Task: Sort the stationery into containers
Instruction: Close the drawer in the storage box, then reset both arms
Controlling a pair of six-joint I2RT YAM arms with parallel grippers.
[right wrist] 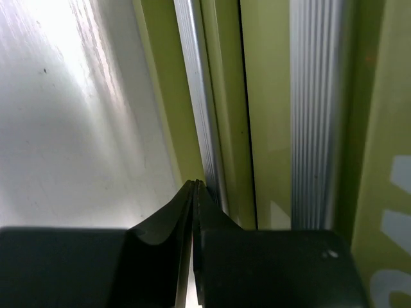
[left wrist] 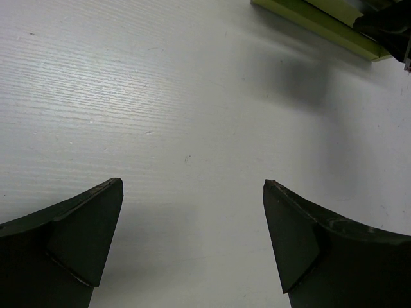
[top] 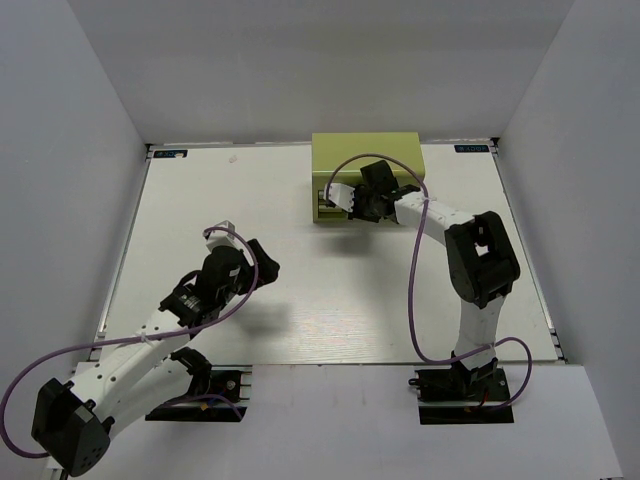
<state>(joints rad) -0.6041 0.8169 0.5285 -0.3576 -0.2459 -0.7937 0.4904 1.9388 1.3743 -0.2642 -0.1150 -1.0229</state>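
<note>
The olive-green tool chest (top: 365, 160) stands at the far middle of the table. My right gripper (top: 352, 208) is at its front face, jaws shut with nothing between them. In the right wrist view the shut fingertips (right wrist: 196, 186) rest against a ribbed metal drawer handle (right wrist: 200, 109) on the chest's front (right wrist: 273, 102). My left gripper (top: 262, 262) hangs over bare table at the left of centre, jaws wide open and empty (left wrist: 192, 186). A corner of the chest (left wrist: 321, 22) shows at the top of the left wrist view. No pens or markers are in view.
White walls enclose the table (top: 250, 200) on the left, back and right. The right arm (top: 480, 260) reaches from its base at the near right up to the chest.
</note>
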